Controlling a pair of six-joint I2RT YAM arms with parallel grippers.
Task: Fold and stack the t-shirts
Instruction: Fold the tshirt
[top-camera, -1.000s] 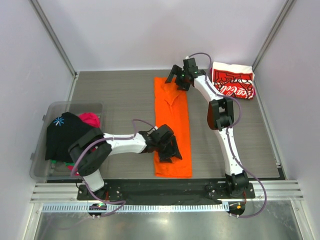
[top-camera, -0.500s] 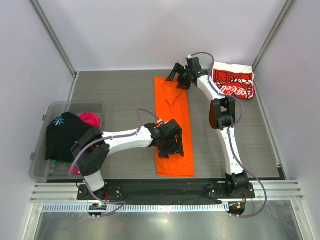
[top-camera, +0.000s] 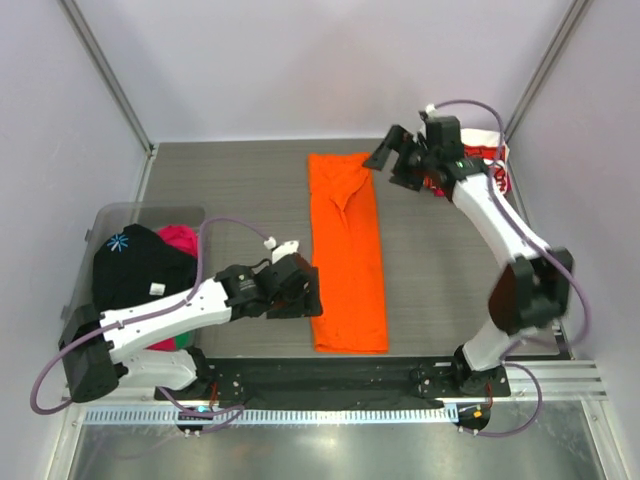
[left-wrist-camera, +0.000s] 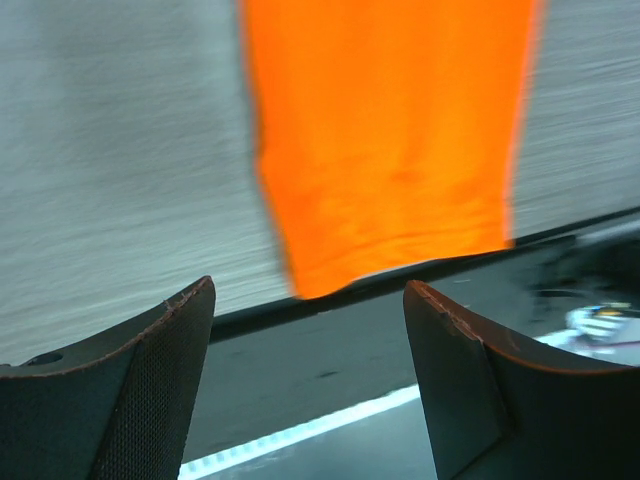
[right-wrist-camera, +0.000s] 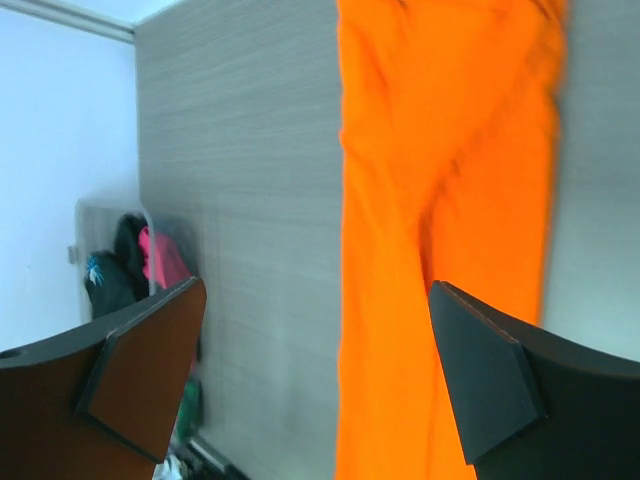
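Both grippers had drawn off the orange tee (top-camera: 346, 255) since a second before. The left gripper (top-camera: 303, 291), which had been pressing on the near part of the strip, now sat just left of it, beside its near end. The right gripper (top-camera: 389, 152), earlier at the strip's far end, had swung right and hung over bare table (top-camera: 230, 200) between the orange tee and the red tee (top-camera: 500, 175).

The orange tee lay folded into a long narrow strip down the middle of the table, running from far to near, with a few creases at its far end. Its near end reached close to the table's near edge.

From the left wrist, the left gripper (left-wrist-camera: 310, 290) stood wide with nothing between its fingers; the strip's near end showed beyond them. From the right wrist, the right gripper (right-wrist-camera: 315, 290) was also spread wide and empty, the strip stretched out past it.

The red tee lay at the far right corner, mostly covered by the right arm, so no writing on it could be read.

At the left edge a clear bin (top-camera: 100, 215) held a black tee (top-camera: 135, 270) with a pale blue snowflake-like print, a pink tee (top-camera: 180, 238) behind it and a bit of green (top-camera: 181, 343) under it. A small white tag on the black tee was too small to read.
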